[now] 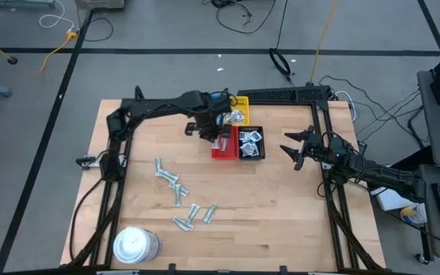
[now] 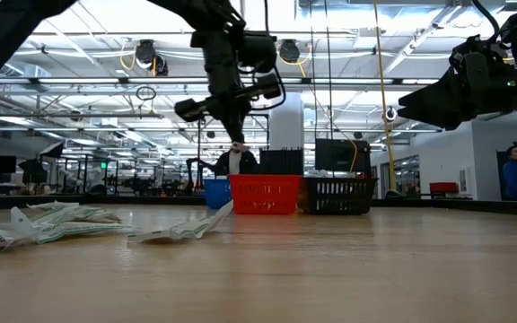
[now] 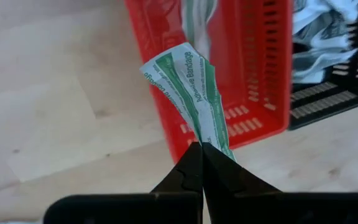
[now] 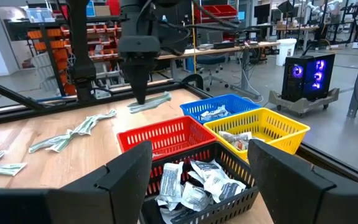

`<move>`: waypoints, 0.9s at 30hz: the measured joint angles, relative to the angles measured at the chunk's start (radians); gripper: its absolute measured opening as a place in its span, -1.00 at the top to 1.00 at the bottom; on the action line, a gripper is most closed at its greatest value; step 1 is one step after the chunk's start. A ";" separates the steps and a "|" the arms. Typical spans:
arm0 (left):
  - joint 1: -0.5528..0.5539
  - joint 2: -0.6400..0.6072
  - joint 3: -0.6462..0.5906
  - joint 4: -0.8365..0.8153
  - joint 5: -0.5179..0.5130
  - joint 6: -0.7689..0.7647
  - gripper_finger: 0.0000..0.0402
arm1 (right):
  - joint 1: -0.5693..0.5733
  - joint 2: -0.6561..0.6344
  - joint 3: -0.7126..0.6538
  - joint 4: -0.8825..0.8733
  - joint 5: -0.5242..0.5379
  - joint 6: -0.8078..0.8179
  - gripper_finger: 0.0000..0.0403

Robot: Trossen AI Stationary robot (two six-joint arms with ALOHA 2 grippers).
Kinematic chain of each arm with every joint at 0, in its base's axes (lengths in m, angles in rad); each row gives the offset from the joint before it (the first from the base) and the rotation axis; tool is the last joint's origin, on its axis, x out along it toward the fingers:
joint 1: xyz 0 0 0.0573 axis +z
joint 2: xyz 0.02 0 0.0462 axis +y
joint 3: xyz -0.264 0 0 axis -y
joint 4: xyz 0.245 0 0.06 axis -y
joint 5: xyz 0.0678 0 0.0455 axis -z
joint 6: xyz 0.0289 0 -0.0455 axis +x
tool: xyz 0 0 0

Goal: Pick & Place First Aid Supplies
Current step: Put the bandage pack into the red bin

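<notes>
Bandage strip hangs limp over the red tray, around 12 o'clock on the worktop, left gripper fingers pinched tight on its end, looks light and floppy, so grab an end; right gripper fingers wide, empty.

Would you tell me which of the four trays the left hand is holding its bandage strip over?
The red tray: the left hand hangs over it, shut on the bandage strip; the black, yellow and blue ones sit beside it.
</notes>
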 joint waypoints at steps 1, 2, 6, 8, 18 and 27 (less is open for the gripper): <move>0.002 0.015 0.025 -0.015 0.000 0.010 1.00 | 0.000 0.000 0.000 0.000 0.000 0.000 -0.28; 0.004 0.029 0.050 -0.029 0.000 0.020 1.00 | 0.000 0.000 0.000 0.000 0.000 0.000 -0.29; 0.015 0.065 0.115 -0.062 -0.004 0.039 1.00 | 0.000 0.000 0.000 0.000 0.000 0.000 -0.30; 0.020 0.067 0.115 -0.060 -0.009 0.042 1.00 | 0.000 0.000 0.000 0.000 0.000 0.000 -0.30; -0.014 0.184 0.111 -0.009 -0.037 0.050 1.00 | 0.000 0.000 0.000 0.000 0.000 0.000 -0.30; -0.038 0.244 0.111 0.064 -0.059 0.031 0.99 | 0.000 0.000 0.000 0.000 0.000 0.000 -0.29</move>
